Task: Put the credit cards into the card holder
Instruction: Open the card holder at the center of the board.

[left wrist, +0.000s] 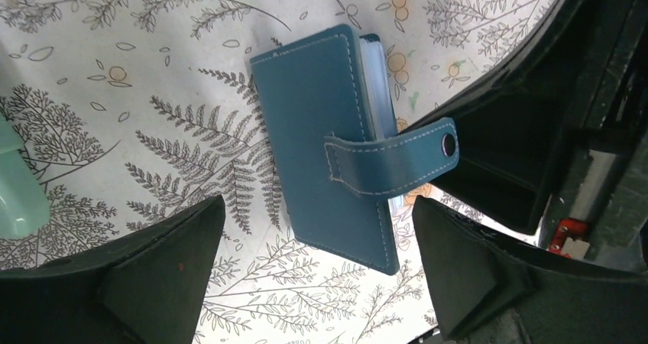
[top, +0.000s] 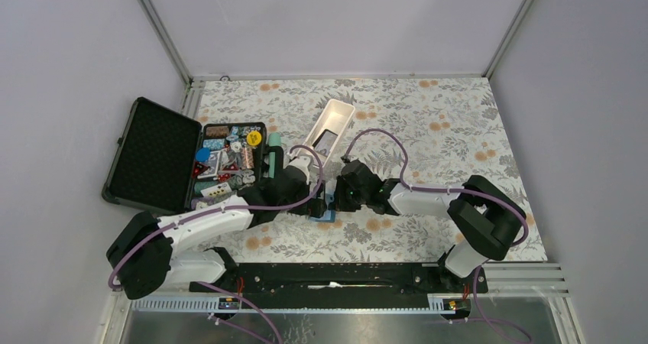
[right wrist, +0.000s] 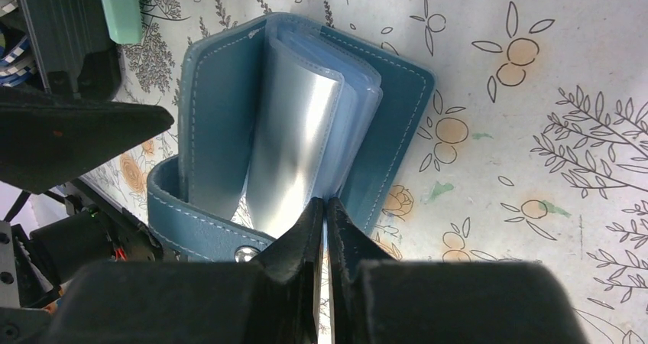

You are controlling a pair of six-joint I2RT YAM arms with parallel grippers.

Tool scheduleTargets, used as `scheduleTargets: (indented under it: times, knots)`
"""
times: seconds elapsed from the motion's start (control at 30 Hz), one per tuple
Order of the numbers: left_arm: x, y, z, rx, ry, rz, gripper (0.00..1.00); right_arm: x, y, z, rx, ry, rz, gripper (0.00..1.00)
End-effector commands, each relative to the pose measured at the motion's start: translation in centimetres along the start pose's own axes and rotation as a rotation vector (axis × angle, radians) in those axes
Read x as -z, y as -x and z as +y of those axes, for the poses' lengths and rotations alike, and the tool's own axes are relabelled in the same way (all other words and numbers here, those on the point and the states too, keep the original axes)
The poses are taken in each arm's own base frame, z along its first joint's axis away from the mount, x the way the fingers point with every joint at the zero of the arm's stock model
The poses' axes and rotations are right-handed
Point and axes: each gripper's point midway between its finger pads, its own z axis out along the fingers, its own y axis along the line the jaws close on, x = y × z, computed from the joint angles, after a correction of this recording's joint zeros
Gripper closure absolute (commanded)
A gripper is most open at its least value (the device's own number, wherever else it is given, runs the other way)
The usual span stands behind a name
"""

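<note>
Right pincer (right wrist: 325,206) nips glossy clear sleeve (right wrist: 294,130) of stitched card holder (right wrist: 221,76).

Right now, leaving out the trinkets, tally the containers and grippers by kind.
Wallet: 1
White tray: 1
Black case: 1
Grippers: 2 (left gripper, right gripper)
Total: 5

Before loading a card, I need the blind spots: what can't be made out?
- Right wrist: glare on the teal-blue folding card holder's clear plastic sleeves hides whether cards are inside.
- Top view: left gripper and right gripper cover most of the holder.
- Top view: the dark item in the long white tray is too small to identify.
</note>
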Motion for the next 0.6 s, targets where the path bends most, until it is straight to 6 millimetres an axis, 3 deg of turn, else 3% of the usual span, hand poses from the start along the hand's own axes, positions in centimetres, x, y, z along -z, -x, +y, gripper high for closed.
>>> scheduleTargets:
  times: [0.0, 0.2, 0.33, 0.57]
  knots:
    - [-0.3, 2.3, -0.8, -0.001, -0.013, -0.090, 0.01, 0.8, 0.9, 0.8, 0.010, 0.015, -0.056, 0.98]
    - [-1.1, 2.1, -1.1, 0.004, -0.017, -0.076, 0.07, 1.0, 1.0, 0.8, 0.008, 0.013, -0.061, 1.00]
    - [-1.4, 2.1, -1.5, 0.014, -0.025, -0.068, 0.29, 1.7, 1.2, 0.2, 0.015, -0.017, -0.081, 1.00]
    - [-1.7, 2.4, -2.0, 0.020, -0.037, -0.067, 0.58, 2.9, 1.9, -1.1, 0.047, -0.083, -0.123, 1.00]
